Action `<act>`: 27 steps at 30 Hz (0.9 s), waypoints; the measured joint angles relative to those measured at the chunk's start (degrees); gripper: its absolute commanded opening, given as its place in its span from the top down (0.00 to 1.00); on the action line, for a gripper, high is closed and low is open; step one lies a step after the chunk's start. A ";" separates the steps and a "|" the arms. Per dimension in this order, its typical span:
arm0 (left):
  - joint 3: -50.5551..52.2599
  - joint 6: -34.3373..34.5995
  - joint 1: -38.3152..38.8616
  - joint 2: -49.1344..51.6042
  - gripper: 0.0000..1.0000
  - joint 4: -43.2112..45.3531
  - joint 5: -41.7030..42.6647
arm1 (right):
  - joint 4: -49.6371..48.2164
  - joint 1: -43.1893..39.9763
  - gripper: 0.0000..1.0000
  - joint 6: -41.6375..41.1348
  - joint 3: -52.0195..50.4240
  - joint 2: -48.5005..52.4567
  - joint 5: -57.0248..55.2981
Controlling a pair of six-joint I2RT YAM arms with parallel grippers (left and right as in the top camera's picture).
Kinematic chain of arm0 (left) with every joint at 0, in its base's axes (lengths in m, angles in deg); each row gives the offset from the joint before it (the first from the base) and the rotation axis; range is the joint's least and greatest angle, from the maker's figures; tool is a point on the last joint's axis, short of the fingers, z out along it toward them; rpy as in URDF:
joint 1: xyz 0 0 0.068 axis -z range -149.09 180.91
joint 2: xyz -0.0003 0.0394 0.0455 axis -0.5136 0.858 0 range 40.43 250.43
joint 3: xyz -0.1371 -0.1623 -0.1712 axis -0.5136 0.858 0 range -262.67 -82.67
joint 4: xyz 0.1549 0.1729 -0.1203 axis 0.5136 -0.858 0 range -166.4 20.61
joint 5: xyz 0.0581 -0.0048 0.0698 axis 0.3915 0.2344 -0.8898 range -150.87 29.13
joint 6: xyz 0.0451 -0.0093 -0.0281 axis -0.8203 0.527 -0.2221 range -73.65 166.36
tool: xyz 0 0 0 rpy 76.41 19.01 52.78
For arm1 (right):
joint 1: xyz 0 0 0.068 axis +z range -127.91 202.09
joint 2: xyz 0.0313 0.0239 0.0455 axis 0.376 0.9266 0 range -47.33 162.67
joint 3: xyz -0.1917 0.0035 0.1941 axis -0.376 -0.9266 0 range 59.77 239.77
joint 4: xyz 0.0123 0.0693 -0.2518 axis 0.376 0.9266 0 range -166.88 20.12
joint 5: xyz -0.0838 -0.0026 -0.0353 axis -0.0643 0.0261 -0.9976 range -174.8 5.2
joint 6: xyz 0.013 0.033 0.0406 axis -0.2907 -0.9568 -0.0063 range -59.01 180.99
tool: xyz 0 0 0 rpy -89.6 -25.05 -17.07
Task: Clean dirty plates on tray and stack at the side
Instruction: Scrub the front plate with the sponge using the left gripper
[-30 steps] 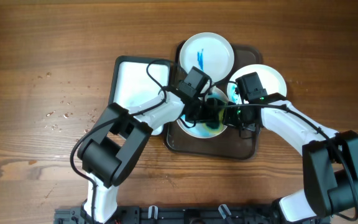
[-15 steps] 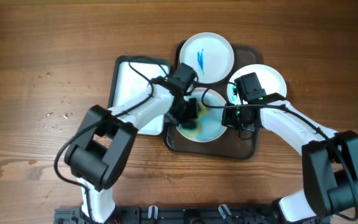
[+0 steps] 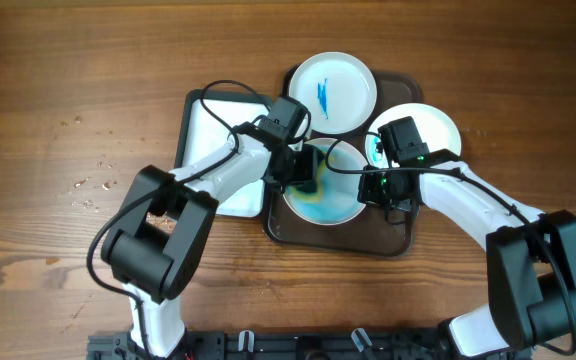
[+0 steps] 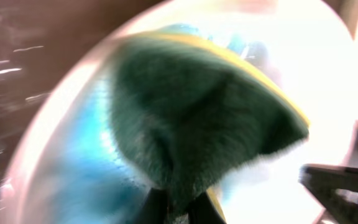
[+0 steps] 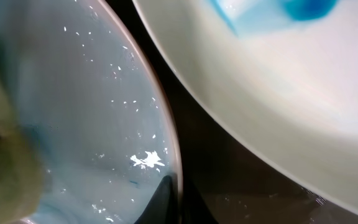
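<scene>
Three white plates sit on the dark tray (image 3: 343,240). The front plate (image 3: 333,200) is smeared teal and yellowish. My left gripper (image 3: 303,172) is shut on a green and yellow sponge (image 4: 197,118) pressed on that plate's left part (image 4: 73,162). My right gripper (image 3: 378,190) is shut on the same plate's right rim (image 5: 169,155). The back plate (image 3: 331,92) has a blue streak. The right plate (image 3: 423,128) lies partly under my right arm and shows a blue smear in the right wrist view (image 5: 278,74).
A dark-rimmed white basin (image 3: 213,135) lies left of the tray, partly under my left arm. Small crumbs (image 3: 93,190) are scattered on the wooden table at the left.
My left gripper has moved the sponge from the plate's middle to its upper left edge. The teal smear has spread thinner. My right gripper has not moved.
</scene>
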 measured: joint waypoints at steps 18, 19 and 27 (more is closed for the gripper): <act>0.48 -2.23 4.24 1.97 0.96 0.46 9.49 | 0.17 0.07 0.96 1.09 0.02 0.00 0.22; 0.37 -2.62 3.69 1.70 0.96 -0.90 8.48 | 0.17 0.07 0.96 1.09 0.02 0.00 0.22; 0.37 -5.99 -3.17 -1.16 0.96 -4.55 -2.95 | 0.20 0.07 0.96 1.29 0.04 0.00 0.28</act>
